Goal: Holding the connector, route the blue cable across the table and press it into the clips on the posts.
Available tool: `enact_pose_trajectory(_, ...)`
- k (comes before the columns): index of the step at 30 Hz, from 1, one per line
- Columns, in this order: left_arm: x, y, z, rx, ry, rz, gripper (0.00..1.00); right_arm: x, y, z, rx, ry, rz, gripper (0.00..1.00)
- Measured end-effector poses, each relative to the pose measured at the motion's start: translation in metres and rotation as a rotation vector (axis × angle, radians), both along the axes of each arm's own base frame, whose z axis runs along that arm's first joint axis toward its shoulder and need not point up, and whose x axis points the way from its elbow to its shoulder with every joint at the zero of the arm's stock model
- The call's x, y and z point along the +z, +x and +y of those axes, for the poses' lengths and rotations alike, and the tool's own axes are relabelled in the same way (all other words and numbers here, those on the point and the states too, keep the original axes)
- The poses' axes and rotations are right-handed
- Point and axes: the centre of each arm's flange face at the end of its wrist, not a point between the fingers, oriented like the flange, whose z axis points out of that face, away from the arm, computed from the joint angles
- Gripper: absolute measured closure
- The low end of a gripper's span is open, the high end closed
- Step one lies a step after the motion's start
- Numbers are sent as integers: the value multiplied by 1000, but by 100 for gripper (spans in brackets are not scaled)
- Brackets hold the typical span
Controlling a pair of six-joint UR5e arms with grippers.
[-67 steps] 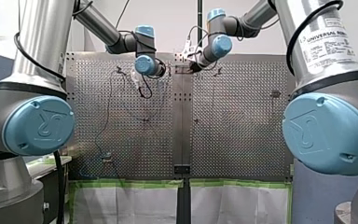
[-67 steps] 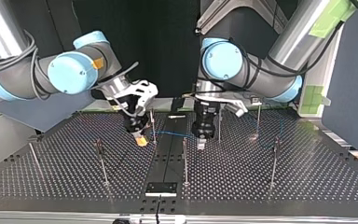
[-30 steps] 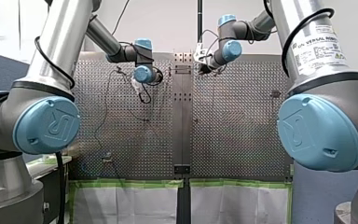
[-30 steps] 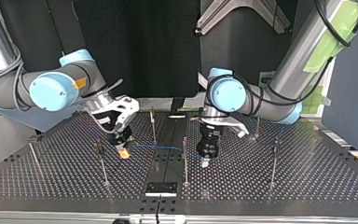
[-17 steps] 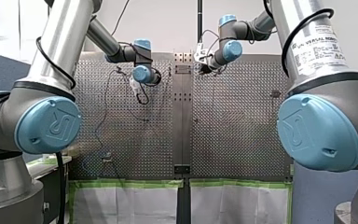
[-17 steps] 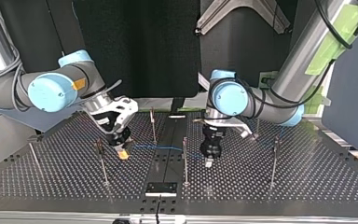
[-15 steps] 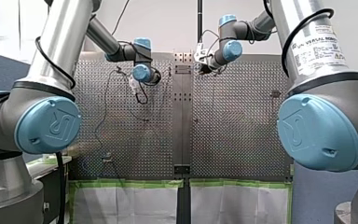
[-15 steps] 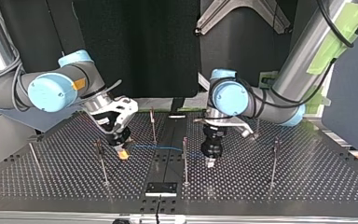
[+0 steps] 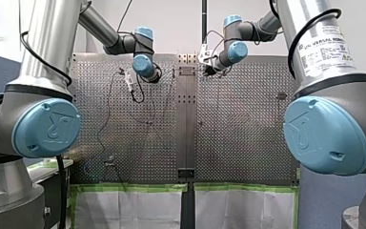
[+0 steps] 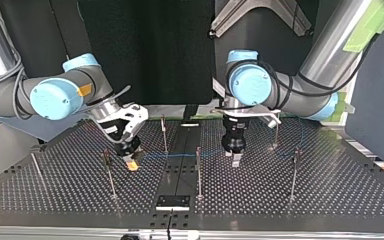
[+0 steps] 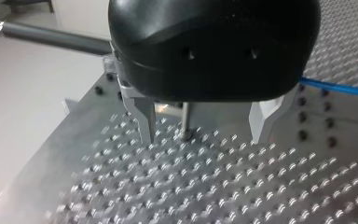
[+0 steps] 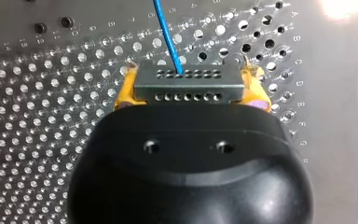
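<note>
1. The near posts [image 10: 294, 172] stood along the worktop's [image 10: 330, 200] front edge, with the middle post [image 10: 198, 172] between both pincers.
2. My right pincer [image 10: 131, 163] pinched the connector [image 12: 188, 84] between its yellow pads [image 12: 127, 88]. The blue cable [image 10: 180, 156] ran from it past that post.
3. My left pincer [image 10: 236, 160] hung spread and empty.
4. The farther posts [image 10: 164, 131] stood behind.

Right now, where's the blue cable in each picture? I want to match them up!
Top view: the blue cable stretches from my right gripper across the middle toward my left gripper.
Front view: too thin to pick out for sure.
Left wrist view: a short blue piece beside my left gripper.
Right wrist view: it runs ahead from the connector held in the yellow-padded fingers.
Shared landmark: the perforated table, in every view.
</note>
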Motion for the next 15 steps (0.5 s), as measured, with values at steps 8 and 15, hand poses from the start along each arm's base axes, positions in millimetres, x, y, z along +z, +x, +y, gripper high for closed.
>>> enact_pose_trajectory(8, 2, -43, -17, -96, 7, 54, 0, 0, 0, 0, 5, 1, -1, 100)
enact_pose_trajectory(15, 29, -72, -28, -163, -5, 32, 0, 0, -1, -1, 4, 1, 0, 100)
